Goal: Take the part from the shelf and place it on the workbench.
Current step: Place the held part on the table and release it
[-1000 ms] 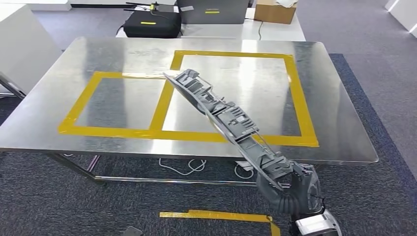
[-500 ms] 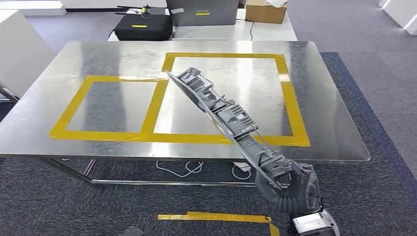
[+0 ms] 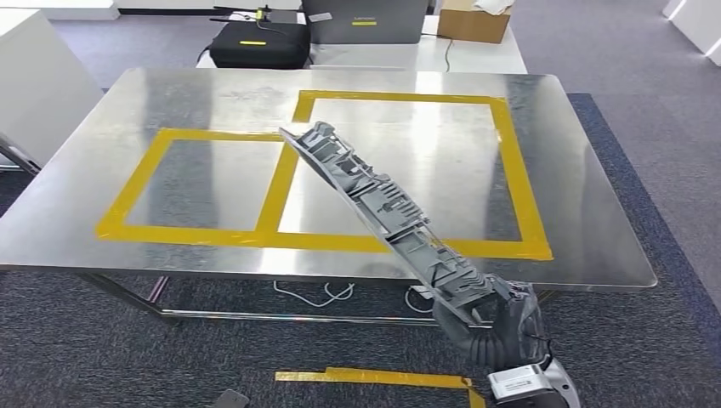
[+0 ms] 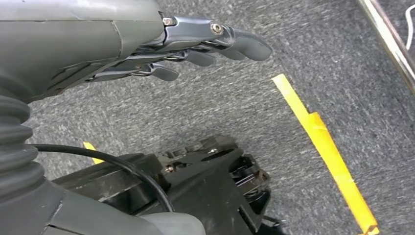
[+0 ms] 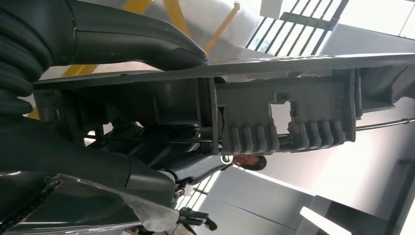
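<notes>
Right hand grips the near end of the part, a long grey ribbed plastic piece. Fingers are wrapped around it in the right wrist view, with the thumb pressed flat along one face of the part. From the hand, which sits in front of the desk's near edge, the part rises at a slant over the desk. Its far end is above the yellow tape that divides the two marked rectangles. Whether that far tip touches the metal top cannot be told; the rest of the part is clear of the surface.

Left hand hangs over the grey carpet. Its fingers are stretched out almost straight, close together, holding nothing. A yellow tape strip lies on the carpet beside it.

Desk is bare steel with two taped rectangles, the right one larger. Behind it stand a black case and a cardboard box. The same yellow strip lies on the carpet in front of the desk.
</notes>
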`<state>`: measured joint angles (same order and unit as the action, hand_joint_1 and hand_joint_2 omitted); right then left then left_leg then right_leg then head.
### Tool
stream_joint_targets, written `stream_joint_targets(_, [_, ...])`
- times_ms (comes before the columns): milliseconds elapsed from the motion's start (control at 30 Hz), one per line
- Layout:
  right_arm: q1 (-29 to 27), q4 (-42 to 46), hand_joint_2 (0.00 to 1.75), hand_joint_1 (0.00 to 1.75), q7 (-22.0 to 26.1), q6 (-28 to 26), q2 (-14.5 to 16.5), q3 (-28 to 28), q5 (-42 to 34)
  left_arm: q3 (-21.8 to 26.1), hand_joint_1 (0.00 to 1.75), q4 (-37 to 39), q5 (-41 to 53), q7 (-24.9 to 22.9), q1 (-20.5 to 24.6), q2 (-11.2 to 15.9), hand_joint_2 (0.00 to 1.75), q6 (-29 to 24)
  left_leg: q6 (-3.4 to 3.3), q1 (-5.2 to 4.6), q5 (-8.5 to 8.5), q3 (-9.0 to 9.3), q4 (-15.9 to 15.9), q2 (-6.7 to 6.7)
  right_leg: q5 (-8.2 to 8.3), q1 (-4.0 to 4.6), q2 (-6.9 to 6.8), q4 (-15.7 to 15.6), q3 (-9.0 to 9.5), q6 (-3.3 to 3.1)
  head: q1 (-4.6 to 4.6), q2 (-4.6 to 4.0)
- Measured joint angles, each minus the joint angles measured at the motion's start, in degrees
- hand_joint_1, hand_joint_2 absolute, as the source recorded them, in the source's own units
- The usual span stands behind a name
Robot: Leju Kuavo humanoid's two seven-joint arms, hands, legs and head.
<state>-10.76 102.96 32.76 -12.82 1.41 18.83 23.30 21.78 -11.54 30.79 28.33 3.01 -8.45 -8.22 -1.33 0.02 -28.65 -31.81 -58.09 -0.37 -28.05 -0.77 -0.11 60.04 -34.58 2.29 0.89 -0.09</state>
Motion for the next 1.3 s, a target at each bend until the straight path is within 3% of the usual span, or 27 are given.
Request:
stream_joint_targets(167, [0.3, -0.4, 1.75, 1.75, -0.4, -0.4, 0.0, 0.5, 0.5, 0.0, 0.0, 0.0, 0.4, -0.1, 0.2, 0.0, 1.75, 0.0, 1.37, -0.07, -1.12, -0.31, -1.3, 0.15, -0.56, -0.03, 0.16, -1.8, 1.32, -1.44, 0.17, 0.0])
stream_joint_targets(233, [0.5, -0.6, 1.75, 1.75, -0.4, -0.5, 0.0, 0.9, 0.5, 0.0, 0.0, 0.0, 0.5, -0.1, 0.3, 0.0, 1.75, 0.0, 2.03, 0.08, -3.62, -2.64, -6.4, 0.16, -0.87, -0.16, 0.05, -1.9, 1.83, -2.14, 0.32, 0.0])
stream_joint_targets(300, [0.6, -0.8, 1.75, 1.75, -0.4, -0.6, 0.0, 1.2, 0.5, 0.0, 0.0, 0.0, 0.5, -0.1, 0.3, 0.0, 1.75, 0.0, 2.33, 0.18, -6.27, -6.68, -14.0, 0.17, -1.32, -0.1, 0.04, -1.9, 2.27, -2.51, 0.38, 0.0])
stream_joint_targets(333, [0.6, -0.9, 1.75, 1.75, -0.4, -0.6, 0.0, 1.2, 0.5, 0.0, 0.0, 0.0, 0.6, -0.1, 0.2, 0.0, 1.75, 0.0, 2.33, 0.19, -6.44, -8.09, -16.3, 0.17, -1.55, -0.07, 0.09, -1.9, 2.56, -2.56, 0.38, 0.0])
stream_joint_targets(367, [0.6, -1.1, 1.75, 1.75, -0.4, -0.6, 0.0, 1.2, 0.5, 0.0, 0.0, 0.0, 0.6, -0.1, 0.2, 0.0, 1.75, 0.0, 2.23, 0.19, -5.51, -8.57, -16.5, 0.17, -1.81, -0.03, 0.16, -1.9, 2.92, -2.56, 0.39, 0.0])
stream_joint_targets(400, [0.6, -1.2, 1.75, 1.75, -0.4, -0.6, 0.0, 1.3, 0.5, 0.0, 0.0, 0.0, 0.6, -0.1, 0.2, 0.0, 1.75, 0.1, 2.01, 0.17, -3.53, -7.96, -14.5, 0.17, -2.08, 0.0, 0.25, -1.9, 3.35, -2.51, 0.38, 0.0])
stream_joint_targets(467, [0.6, -1.3, 1.75, 1.75, -0.5, -0.7, 0.0, 1.3, 0.5, 0.0, 0.0, 0.0, 0.6, -0.1, 0.2, 0.0, 1.75, 0.1, 1.16, -0.02, 0.73, -5.06, -7.3, 0.16, -2.69, 0.11, 0.36, -2.0, 3.98, -2.29, 0.36, 0.0])
stream_joint_targets(500, [0.6, -1.3, 1.75, 1.75, -0.5, -0.8, 0.0, 1.4, 0.5, 0.0, 0.0, 0.0, 0.7, -0.1, 0.2, 0.1, 1.75, 0.1, 0.7, -0.18, 1.74, -3.7, -4.2, 0.18, -2.98, 0.18, 0.42, -2.0, 4.22, -2.02, 0.35, 0.0])
stream_joint_targets(567, [0.7, -1.4, 1.75, 1.75, -0.5, -1.0, 0.0, 1.5, 0.5, 0.0, 0.0, 0.0, 0.7, -0.1, 0.3, 0.1, 1.75, 0.2, 0.11, -0.48, 1.5, -2.6, -1.5, 0.22, -3.12, 0.22, 0.4, -2.0, 4.36, -1.19, 0.32, 0.0])
stream_joint_targets(667, [0.7, -1.4, 1.75, 1.75, -0.6, -1.2, 0.0, 1.5, 0.6, 0.0, 0.0, 0.0, 0.8, -0.1, 0.2, 0.0, 1.75, 0.2, -0.43, -0.21, 1.1, -1.49, -0.1, 0.13, -3.24, 0.14, 0.31, -1.1, 4.42, 0.13, 0.25, 0.0])
stream_joint_targets(733, [0.8, -1.4, 1.75, 1.75, -0.6, -1.4, 0.0, 1.6, 0.9, 0.0, 0.0, 0.0, 0.9, -0.1, 0.3, 0.0, 1.75, 0.2, -0.79, 0.04, 0.91, -0.63, 0.4, 0.08, -5.13, 0.08, 0.29, 3.2, 1.92, 0.51, 0.03, 0.0])
stream_joint_targets(800, [0.9, -1.5, 1.75, 1.75, -0.8, -2.1, 0.0, 1.7, 2.0, 0.0, 0.0, 0.0, 1.1, -0.1, 0.4, 0.0, 1.75, 0.2, -1.01, 0.04, 0.49, -0.23, 0.4, 0.09, -7.63, 0.06, 0.29, 10.3, -2.65, 0.7, -0.09, 0.0])
stream_joint_targets(833, [1.0, -1.6, 1.75, 1.75, -1.1, -2.7, 0.0, 1.8, 3.1, 0.0, 0.0, 0.0, 1.3, -0.2, 0.4, 0.0, 1.75, 0.2, -1.02, 0.03, 0.24, 0.05, 0.3, 0.09, -8.07, 0.04, 0.28, 12.7, -4.61, 0.78, -0.07, 0.0])
stream_joint_targets(867, [1.0, -1.7, 1.75, 1.75, -1.7, -3.4, 0.0, 1.8, 4.7, 0.0, 0.0, 0.0, 1.5, -0.3, 0.3, -0.1, 1.75, 0.1, -0.98, 0.04, -0.05, 0.42, 0.3, 0.09, -7.43, 0.03, 0.27, 13.3, -5.73, 0.89, -0.09, 0.0])
stream_joint_targets(900, [1.3, -2.0, 1.75, 1.75, -2.6, -4.3, 0.0, 2.0, 6.8, 0.0, 0.0, 0.0, 1.9, -0.4, 0.3, -0.1, 1.75, 0.1, -0.9, 0.08, -0.42, 0.92, 0.3, 0.07, -5.59, 0.02, 0.24, 11.8, -5.82, 0.92, -0.1, 0.0])
stream_joint_targets(967, [2.7, -3.0, 1.75, 1.75, -5.8, -6.6, -0.1, 2.6, 13.2, 0.0, 0.0, 0.0, 2.9, -1.0, 0.4, -0.1, 1.75, 0.0, -0.51, 0.14, -1.29, 2.08, 0.3, 0.06, -0.47, 0.03, 0.15, 5.2, -3.97, 0.77, -0.12, 0.0])
stream_joint_targets(1033, [5.7, -5.3, 1.75, 1.75, -10.7, -9.5, -0.2, 3.9, 22.8, -0.2, 0.0, 0.0, 4.5, -1.7, 0.9, -0.2, 1.75, 0.2, 0.13, 0.05, -1.99, 2.49, 0.0, 0.2, 1.38, 0.23, 0.04, 0.2, -2.44, 0.08, -0.04, 0.0])
stream_joint_targets(1067, [7.7, -6.8, 1.75, 1.75, -13.4, -10.8, -0.3, 4.8, 27.5, -0.4, 0.0, 0.0, 5.2, -2.0, 1.2, -0.3, 1.75, 0.3, 0.45, -0.03, -2.2, 2.48, -0.1, 0.31, 1.06, 0.35, 0.02, -0.4, -2.23, -0.45, 0.01, 0.0])
stream_joint_targets(1133, [11.8, -10.4, 1.75, 1.75, -18.2, -12.2, -0.4, 6.2, 34.4, -0.8, 0.0, -0.1, 6.4, -2.7, 1.9, -0.4, 1.75, 0.5, 0.44, -0.16, -2.53, 2.45, -0.3, 0.43, 1.41, 0.32, 0.05, -0.7, -1.85, -1.08, 0.17, 0.0])
stream_joint_targets(1233, [17.5, -15.4, 1.75, 1.75, -22.4, -13.0, -0.5, 7.6, 39.8, -1.3, 0.0, -0.1, 7.2, -3.3, 2.7, -0.4, 1.75, 0.6, -0.25, -0.22, -2.6, 2.71, 0.1, 0.44, 1.41, 0.26, 0.19, -0.8, -1.75, -1.13, 0.26, 0.0])
stream_joint_targets(1300, [20.7, -18.2, 1.75, 1.75, -23.6, -13.1, -0.5, 8.5, 41.4, -1.5, 0.0, -0.2, 7.5, -3.4, 3.1, -0.4, 1.75, 0.7, -0.28, -0.22, -2.57, 2.91, 0.5, 0.43, 1.26, 0.31, 0.22, -0.8, -1.75, -1.34, 0.27, 0.0])
